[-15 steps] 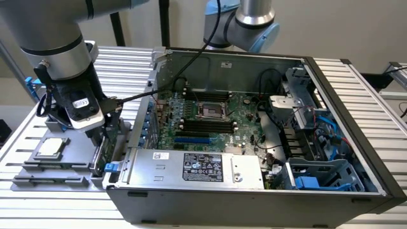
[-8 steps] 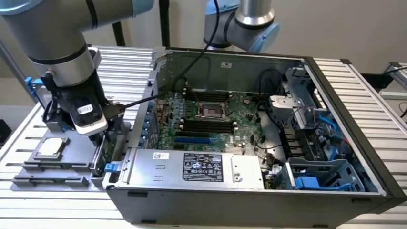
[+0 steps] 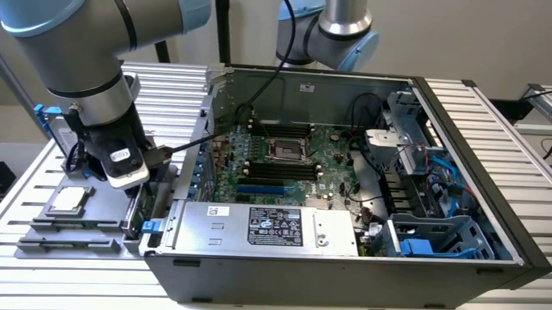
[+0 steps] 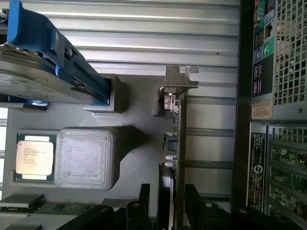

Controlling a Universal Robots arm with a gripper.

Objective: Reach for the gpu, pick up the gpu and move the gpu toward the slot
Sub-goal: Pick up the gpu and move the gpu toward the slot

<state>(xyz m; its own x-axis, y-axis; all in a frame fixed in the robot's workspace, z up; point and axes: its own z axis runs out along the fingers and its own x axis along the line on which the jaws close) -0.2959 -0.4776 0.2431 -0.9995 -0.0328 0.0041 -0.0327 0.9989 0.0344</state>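
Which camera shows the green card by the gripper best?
The wrist view: the gpu stands on edge in its gray holder, silver bracket at one end, straddled by the open gripper. The exterior view shows a thin green sliver of it under the gripper.

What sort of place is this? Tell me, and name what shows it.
Probably a robotics lab bench for computer assembly: a robot arm hangs over a slatted metal table beside an open computer case, with a CPU chip parked in a grey fixture.
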